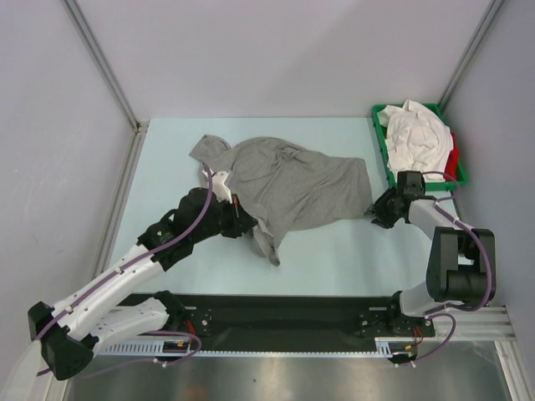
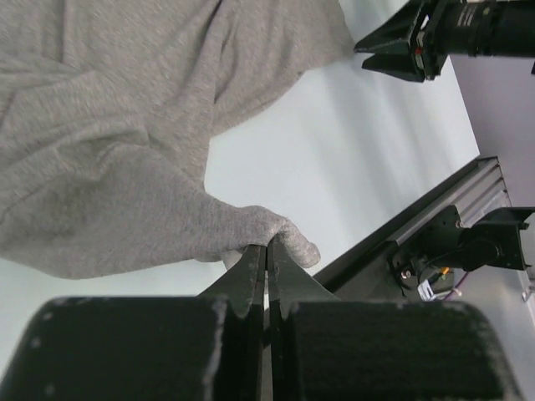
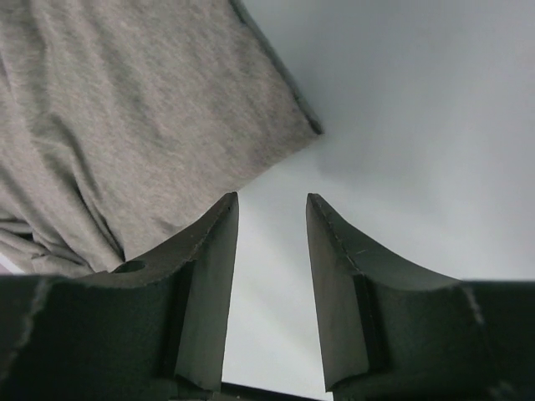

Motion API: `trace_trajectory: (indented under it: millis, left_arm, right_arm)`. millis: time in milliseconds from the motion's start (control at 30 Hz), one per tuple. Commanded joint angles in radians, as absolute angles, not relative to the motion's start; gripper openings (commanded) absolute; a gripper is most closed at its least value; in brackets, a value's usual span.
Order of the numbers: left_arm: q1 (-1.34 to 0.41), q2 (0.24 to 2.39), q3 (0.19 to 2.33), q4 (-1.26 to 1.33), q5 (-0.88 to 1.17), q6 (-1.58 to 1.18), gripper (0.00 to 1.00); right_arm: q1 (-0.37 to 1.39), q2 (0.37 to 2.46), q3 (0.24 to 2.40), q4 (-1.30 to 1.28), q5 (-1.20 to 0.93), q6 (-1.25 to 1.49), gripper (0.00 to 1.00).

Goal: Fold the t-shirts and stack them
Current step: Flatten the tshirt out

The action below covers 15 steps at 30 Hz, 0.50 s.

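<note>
From the top camera: the grey t-shirt (image 1: 288, 188) lies spread and rumpled across the middle of the pale bench (image 1: 334, 259), one sleeve flung out at its far left corner. The left hand (image 1: 249, 224) is right at the shirt's near left edge, buried in a fold of cloth. The right hand (image 1: 376, 213) sits just off the shirt's right hem, not touching it as far as this view tells. Beyond the shirt's right end stands the green tray (image 1: 380, 146), heaped with white t-shirts (image 1: 414, 138), and a red t-shirt (image 1: 453, 163) peeks out on the side away from the grey shirt.

Left wrist camera now: the left hand (image 2: 267, 251) has its fingers pressed tight together, with a bunched nub of the grey t-shirt (image 2: 109, 150) pinched at the tips. The rest of the shirt drapes away above. The right hand (image 2: 393, 54) shows past the shirt's far corner, over bare bench (image 2: 334, 167).

Right wrist camera: the right hand (image 3: 272, 200) has its fingers parted to a middling gap, with nothing between them but bench (image 3: 418, 125). The hemmed corner of the grey t-shirt (image 3: 142, 109) lies flat just beyond the fingertips.
</note>
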<state>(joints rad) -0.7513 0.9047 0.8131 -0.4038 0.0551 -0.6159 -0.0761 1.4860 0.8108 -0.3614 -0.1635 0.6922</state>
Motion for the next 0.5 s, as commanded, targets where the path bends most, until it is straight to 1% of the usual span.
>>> trace_trajectory:
  millis: [0, 167, 400, 467]
  left_arm:
    - [-0.694, 0.934, 0.871, -0.439, 0.100, -0.535, 0.00]
    - [-0.627, 0.948, 0.877, -0.448, 0.156, -0.528, 0.00]
    - [-0.565, 0.934, 0.911, -0.502, 0.146, -0.489, 0.00]
    - [-0.554, 0.928, 0.910, -0.505, 0.149, -0.488, 0.00]
  right_arm:
    - [-0.075, 1.470, 0.758, -0.235, -0.103, 0.762, 0.43]
    - [-0.078, 1.488, 0.739, -0.201, -0.061, 0.785, 0.43]
    - [-0.080, 1.544, 0.767, -0.181, -0.071, 0.756, 0.43]
    - [-0.080, 1.568, 0.794, -0.189, -0.075, 0.744, 0.40]
